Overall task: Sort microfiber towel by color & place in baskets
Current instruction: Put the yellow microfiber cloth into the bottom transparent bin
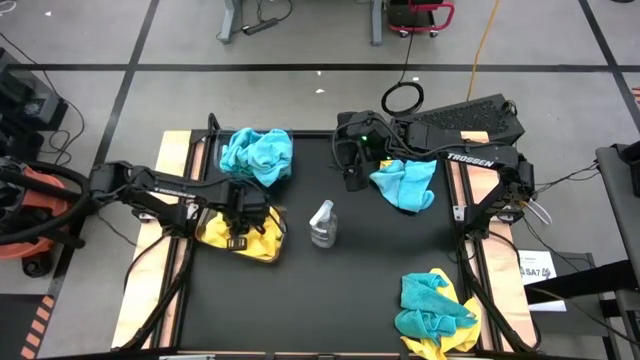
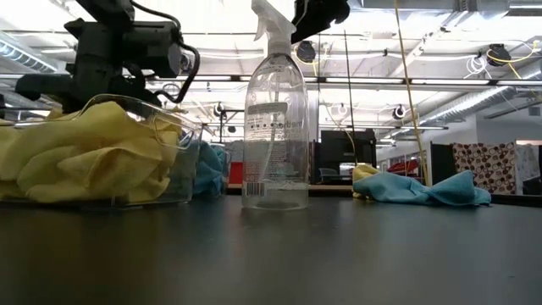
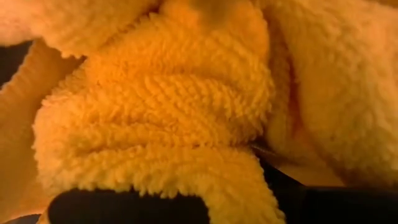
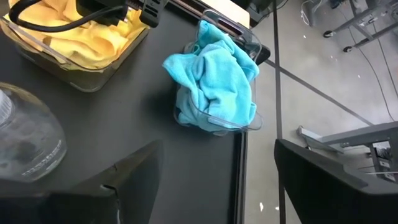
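A black table (image 1: 300,290) is carrying 2 clear baskets — one (image 1: 242,240) holding yellow towels, one (image 1: 258,152) holding teal. A clear spray bottle (image 1: 322,224) is standing near the middle. A teal towel (image 1: 405,184) and a teal-and-yellow pile (image 1: 435,310) are lying loose on the right side.

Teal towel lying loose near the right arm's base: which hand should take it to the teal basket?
Right, probably. The right hand hovers beside that teal towel, while the left hand is down in the yellow basket. The teal basket lies across the table.
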Robot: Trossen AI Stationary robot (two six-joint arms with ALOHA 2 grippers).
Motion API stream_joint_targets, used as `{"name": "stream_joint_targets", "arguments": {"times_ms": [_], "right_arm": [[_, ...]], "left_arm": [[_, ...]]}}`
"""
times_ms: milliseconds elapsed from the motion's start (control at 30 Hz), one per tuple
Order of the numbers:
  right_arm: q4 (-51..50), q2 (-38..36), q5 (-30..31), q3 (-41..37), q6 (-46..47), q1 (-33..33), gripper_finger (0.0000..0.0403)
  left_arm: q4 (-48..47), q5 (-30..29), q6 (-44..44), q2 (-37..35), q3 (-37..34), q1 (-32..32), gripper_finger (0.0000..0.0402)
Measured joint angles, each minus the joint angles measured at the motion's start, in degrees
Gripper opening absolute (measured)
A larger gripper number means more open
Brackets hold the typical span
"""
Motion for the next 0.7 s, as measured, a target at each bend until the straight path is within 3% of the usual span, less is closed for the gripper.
{"name": "stream_joint_targets", "arguments": {"times_ms": [267, 367, 700], "right_arm": [[-1.13, 0.00, 0.02, 0.00, 0.54, 0.00, 0.0298], [-1.25, 0.00, 0.03, 0.02, 0.64, -0.02, 0.0298], [-3.06, 0.00, 0.07, 0.04, 1.07, 0.01, 0.0298]], "left_arm": [[-0.27, -0.91, -0.85, 1.40, 0.14, 0.00, 0.0022], [-0.80, -1.38, -0.79, 1.18, 1.12, -0.02, 0.0042], [-11.70, -2.25, 0.42, -0.22, 9.79, -0.22, 0.0223]]}}
